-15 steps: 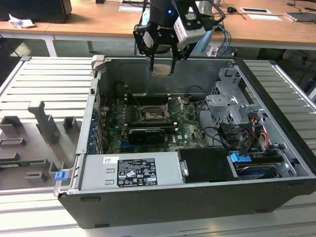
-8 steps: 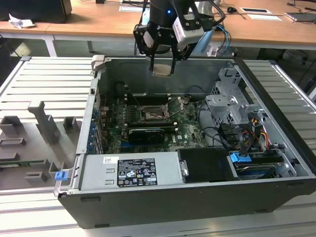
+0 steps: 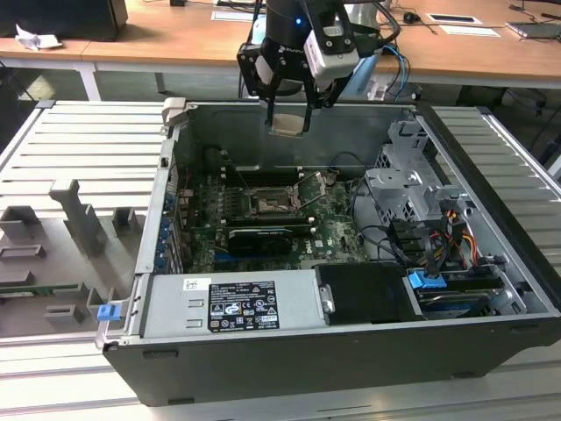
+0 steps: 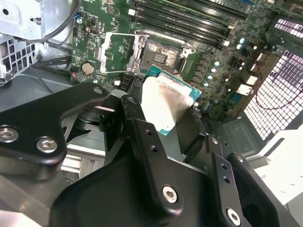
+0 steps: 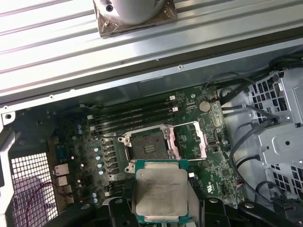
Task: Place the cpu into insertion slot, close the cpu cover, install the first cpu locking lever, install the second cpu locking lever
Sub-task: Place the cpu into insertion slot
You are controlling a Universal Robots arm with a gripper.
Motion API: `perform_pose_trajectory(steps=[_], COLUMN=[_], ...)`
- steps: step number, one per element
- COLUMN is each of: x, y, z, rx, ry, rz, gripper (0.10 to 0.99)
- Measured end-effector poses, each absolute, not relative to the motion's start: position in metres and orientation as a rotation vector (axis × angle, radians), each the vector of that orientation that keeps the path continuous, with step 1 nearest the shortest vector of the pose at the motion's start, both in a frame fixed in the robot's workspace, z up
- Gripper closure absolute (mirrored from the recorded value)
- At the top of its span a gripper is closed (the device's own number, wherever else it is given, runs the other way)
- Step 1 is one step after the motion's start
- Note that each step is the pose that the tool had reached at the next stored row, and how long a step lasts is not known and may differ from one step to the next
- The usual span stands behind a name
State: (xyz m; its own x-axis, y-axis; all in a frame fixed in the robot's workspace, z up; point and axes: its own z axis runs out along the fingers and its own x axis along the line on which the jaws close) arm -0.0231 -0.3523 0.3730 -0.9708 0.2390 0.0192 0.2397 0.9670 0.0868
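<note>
My gripper point(image 3: 287, 116) hangs above the open computer case, shut on the cpu point(image 3: 287, 124), a flat silver-grey square with a green edge. Both wrist views show the cpu point(image 5: 161, 191) point(image 4: 176, 97) between the black fingers point(image 4: 142, 137), raised above the green motherboard point(image 5: 213, 175). The insertion slot point(image 5: 147, 144) point(image 4: 158, 54) point(image 3: 266, 206) lies open and dark in the middle of the board, below and ahead of the chip. The cpu cover point(image 5: 189, 139) point(image 4: 116, 52) is flipped open beside the socket, a silvery frame with an open centre.
Long black memory slots point(image 5: 132, 113) run along one side of the socket. A grey drive cage point(image 3: 412, 189) with cables fills the exterior view's right of the case, and a power supply point(image 3: 232, 303) sits in front. The case wall point(image 3: 289, 136) rises just behind the gripper.
</note>
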Motion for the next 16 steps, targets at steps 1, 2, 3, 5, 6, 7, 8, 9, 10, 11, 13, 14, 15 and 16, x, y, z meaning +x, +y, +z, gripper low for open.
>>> perform_pose_trajectory(steps=[1, 2, 3, 5, 6, 7, 8, 9, 10, 11, 13, 14, 15, 16], x=[-0.0231, -0.0231, -0.0231, -0.0231, -0.0231, -0.0231, -0.0231, -0.0231, -0.0231, -0.0231, -0.0231, -0.0231, -0.0231, -0.0231], y=[-0.3523, -0.3523, -0.3523, -0.3523, -0.3523, -0.3523, -0.3523, -0.3523, -0.3523, -0.3523, -0.3523, -0.3523, -0.3523, -0.3523], z=[0.3730, 0.3729, 0.3729, 0.3728, 0.3727, 0.3727, 0.3727, 0.3726, 0.3726, 0.3726, 0.3725, 0.3725, 0.3725, 0.3725], rx=[-0.390, -0.402, -0.408, -0.429, -0.441, -0.450, -0.465, -0.481, -0.494, -0.504, -0.525, -0.532, -0.540, -0.546], ry=[-3.106, -3.105, -3.104, -3.102, -3.100, -3.099, -3.098, -3.096, -3.094, -3.093, -3.090, -3.089, -3.088, -3.087], rz=[-0.139, -0.139, -0.139, -0.139, -0.139, -0.139, -0.139, -0.139, -0.139, -0.139, -0.139, -0.139, -0.139, -0.139], gripper=[0.557, 0.557, 0.557, 0.557, 0.557, 0.557, 0.557, 0.557, 0.557, 0.557, 0.557, 0.557, 0.557, 0.557])
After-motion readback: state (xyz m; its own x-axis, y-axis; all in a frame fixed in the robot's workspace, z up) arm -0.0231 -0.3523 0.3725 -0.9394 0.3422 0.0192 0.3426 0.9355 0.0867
